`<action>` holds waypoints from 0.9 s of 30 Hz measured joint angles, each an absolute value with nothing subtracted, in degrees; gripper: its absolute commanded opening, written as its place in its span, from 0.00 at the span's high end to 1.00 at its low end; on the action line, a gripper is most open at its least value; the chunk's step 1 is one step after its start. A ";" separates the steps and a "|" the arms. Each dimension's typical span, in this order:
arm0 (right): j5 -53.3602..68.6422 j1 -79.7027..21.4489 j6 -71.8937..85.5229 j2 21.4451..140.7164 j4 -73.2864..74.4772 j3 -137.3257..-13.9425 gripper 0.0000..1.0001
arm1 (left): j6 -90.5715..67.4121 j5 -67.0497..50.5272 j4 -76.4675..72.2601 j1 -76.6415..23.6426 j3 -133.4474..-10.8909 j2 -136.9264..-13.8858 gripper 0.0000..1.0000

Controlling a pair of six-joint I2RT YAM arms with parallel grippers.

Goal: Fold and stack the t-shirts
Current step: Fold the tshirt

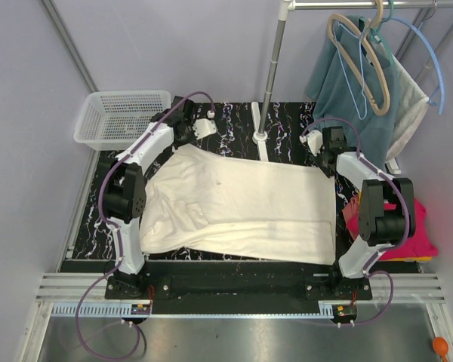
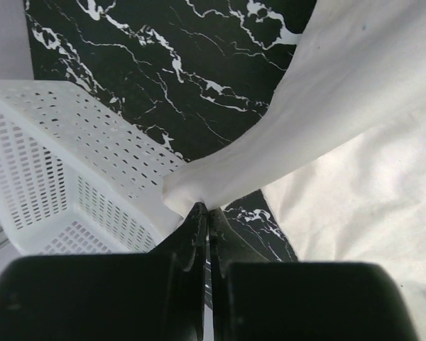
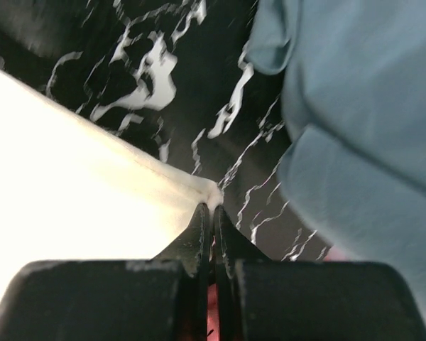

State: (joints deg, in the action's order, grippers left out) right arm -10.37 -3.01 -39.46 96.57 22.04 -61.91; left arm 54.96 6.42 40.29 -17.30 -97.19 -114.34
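A large cream t-shirt (image 1: 241,207) lies spread across the black marble mat (image 1: 234,121). My left gripper (image 1: 186,140) is shut on the shirt's far left corner. In the left wrist view the cloth (image 2: 355,106) rises in a fold from the closed tips of the left gripper (image 2: 207,208). My right gripper (image 1: 322,160) is shut on the far right corner. The right wrist view shows the hem (image 3: 71,185) pinched at the tips of the right gripper (image 3: 213,207). Folded magenta-pink t-shirts (image 1: 417,237) sit at the right edge, partly hidden by the right arm.
A white mesh basket (image 1: 121,115) stands at the back left, close to the left gripper, and shows as the basket (image 2: 57,163) in the left wrist view. A teal garment (image 1: 359,90) hangs on hangers at the back right, near the right gripper. The rack's pole (image 1: 270,75) rises from the mat's far middle.
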 measured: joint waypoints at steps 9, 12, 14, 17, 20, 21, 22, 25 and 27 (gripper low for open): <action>-11.57 -3.11 -41.08 102.69 22.17 -68.60 1.00 | 54.96 8.43 39.66 -17.32 -100.18 -116.99 1.00; -11.57 -3.11 -41.12 103.42 22.22 -69.30 1.00 | 54.61 9.21 39.59 -17.32 -100.38 -117.51 1.00; -11.55 -3.11 -41.12 103.39 22.15 -69.32 1.00 | 54.30 9.47 39.48 -17.34 -100.38 -117.51 1.00; -11.55 -3.11 -41.12 103.15 22.37 -69.30 1.00 | 53.69 9.65 39.29 -17.37 -100.38 -117.51 1.00; -11.55 -3.29 -41.12 101.60 22.74 -68.93 1.00 | 53.08 9.96 38.92 -17.47 -99.83 -117.08 1.00; -11.55 -3.38 -41.12 100.64 22.79 -68.51 1.00 | 52.88 10.15 38.87 -17.54 -99.22 -116.62 1.00; -11.53 -3.44 -41.12 99.50 23.00 -68.03 1.00 | 52.77 10.35 38.83 -17.65 -98.59 -116.07 1.00; -11.55 -3.81 -41.10 95.90 23.55 -66.46 1.00 | 52.58 11.29 38.83 -18.24 -95.46 -112.97 1.00; -11.57 -4.27 -41.06 93.23 23.99 -65.25 1.00 | 52.53 12.10 38.83 -18.74 -93.78 -110.80 1.00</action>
